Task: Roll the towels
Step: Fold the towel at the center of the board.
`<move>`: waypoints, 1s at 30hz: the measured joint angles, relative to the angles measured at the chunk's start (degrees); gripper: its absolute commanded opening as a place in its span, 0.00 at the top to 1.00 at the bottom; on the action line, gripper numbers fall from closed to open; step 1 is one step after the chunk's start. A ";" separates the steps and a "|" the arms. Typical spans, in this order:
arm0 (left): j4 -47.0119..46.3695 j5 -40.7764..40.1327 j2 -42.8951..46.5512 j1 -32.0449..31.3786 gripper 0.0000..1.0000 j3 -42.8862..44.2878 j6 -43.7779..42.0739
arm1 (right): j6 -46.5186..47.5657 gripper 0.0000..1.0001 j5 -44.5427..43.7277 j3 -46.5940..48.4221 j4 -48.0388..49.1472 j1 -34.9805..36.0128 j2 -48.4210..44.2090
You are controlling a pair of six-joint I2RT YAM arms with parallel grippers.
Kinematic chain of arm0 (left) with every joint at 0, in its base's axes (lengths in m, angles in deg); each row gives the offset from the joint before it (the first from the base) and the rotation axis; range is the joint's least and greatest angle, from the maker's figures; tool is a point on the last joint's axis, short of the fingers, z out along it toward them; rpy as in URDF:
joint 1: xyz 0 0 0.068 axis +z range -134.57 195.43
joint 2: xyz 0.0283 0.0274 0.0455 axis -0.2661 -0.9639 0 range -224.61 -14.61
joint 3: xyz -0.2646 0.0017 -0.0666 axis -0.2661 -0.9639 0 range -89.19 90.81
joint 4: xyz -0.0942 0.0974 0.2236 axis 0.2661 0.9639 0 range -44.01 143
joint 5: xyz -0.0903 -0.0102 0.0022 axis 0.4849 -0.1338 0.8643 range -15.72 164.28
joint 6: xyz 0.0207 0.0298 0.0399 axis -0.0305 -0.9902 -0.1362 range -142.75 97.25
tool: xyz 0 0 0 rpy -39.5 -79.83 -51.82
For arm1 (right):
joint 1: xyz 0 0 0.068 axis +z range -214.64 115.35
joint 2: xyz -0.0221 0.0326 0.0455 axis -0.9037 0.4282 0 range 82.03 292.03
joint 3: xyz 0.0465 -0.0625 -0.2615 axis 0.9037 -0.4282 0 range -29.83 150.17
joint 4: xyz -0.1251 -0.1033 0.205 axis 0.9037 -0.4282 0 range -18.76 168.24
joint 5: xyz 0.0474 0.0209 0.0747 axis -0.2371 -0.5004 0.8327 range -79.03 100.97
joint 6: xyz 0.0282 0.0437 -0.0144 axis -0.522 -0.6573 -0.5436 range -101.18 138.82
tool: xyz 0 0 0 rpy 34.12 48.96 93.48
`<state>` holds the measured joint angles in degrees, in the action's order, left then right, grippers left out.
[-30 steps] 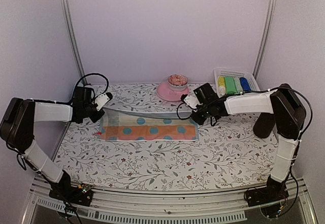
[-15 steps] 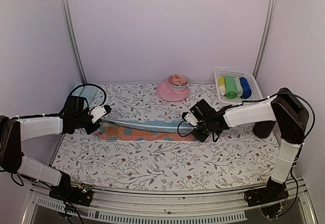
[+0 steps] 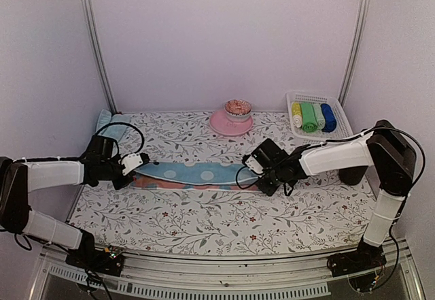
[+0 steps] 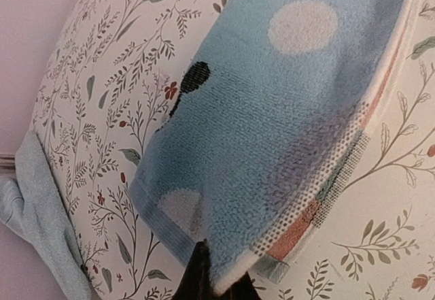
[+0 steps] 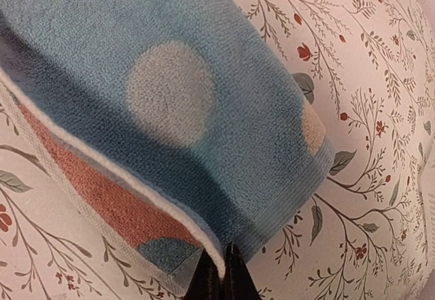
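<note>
A long towel (image 3: 194, 175) lies across the middle of the table, folded lengthwise. Its blue side with pale dots faces up, and an orange and blue strip shows along the near edge. My left gripper (image 3: 134, 169) is shut on the towel's left corner, which the left wrist view shows pinched between the jaws (image 4: 214, 283). My right gripper (image 3: 258, 177) is shut on the right corner, where the folded white edge runs into the closed fingertips (image 5: 223, 273). A second pale blue towel (image 3: 109, 122) lies bunched at the table's back left corner.
A pink plate (image 3: 219, 124) carrying a small patterned bowl (image 3: 238, 107) stands at the back centre. A white basket (image 3: 340, 113) at the back right holds several rolled cloths in yellow, green and blue. The table has a floral covering.
Both grippers have drawn the towel's far edge toward the near side, laying the blue dotted side over the orange one. Both arms have come lower and nearer.
</note>
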<state>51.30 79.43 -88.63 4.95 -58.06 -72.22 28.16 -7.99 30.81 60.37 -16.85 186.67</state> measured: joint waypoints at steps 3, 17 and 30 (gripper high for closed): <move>0.04 -0.07 -0.76 0.00 1.00 0.00 -0.04 | -0.48 0.98 0.04 -0.07 -0.26 0.07 0.11; -0.13 -2.36 -4.52 0.00 0.97 -0.02 -0.48 | -0.76 0.97 1.84 -0.07 -2.10 0.44 0.59; -1.57 -3.87 -4.52 -0.02 0.77 -0.50 -0.94 | -0.72 0.73 2.40 -0.09 -3.02 1.40 0.46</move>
<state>49.72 75.56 -93.16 4.93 -58.56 -73.16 27.44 -5.59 30.73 57.35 -15.46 187.13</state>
